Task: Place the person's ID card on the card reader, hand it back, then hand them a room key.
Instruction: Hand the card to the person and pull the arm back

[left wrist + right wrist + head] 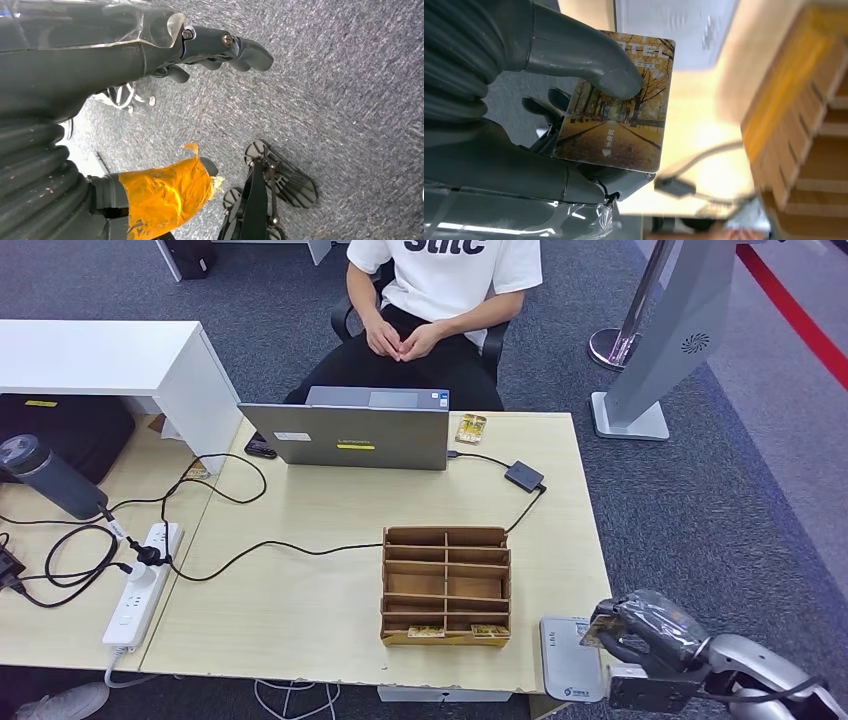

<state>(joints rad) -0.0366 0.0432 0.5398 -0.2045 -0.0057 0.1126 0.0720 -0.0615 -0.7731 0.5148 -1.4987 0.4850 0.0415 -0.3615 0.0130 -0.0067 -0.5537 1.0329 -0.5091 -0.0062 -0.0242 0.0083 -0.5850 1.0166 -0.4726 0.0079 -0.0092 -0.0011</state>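
My right hand [640, 628] hovers off the table's near right corner, just right of the white card reader [567, 658]. It pinches a card [598, 632] between thumb and fingers. Up close the card [616, 102] shows a golden autumn tree avenue with HOTEL lettering, and the thumb [584, 55] presses on its face. The reader [674, 22] is a pale blur beyond the card. A similar card [470, 427] lies at the far table edge, in front of the seated person [440, 280]. My left hand [100, 65] hangs over grey carpet, fingers apart, holding nothing.
A brown cardboard slot box [446, 585] with cards in its front slots stands left of the reader. A grey laptop [350, 435], a small black adapter [524, 476] and trailing cables occupy the far half. A power strip [142, 585] lies at the left.
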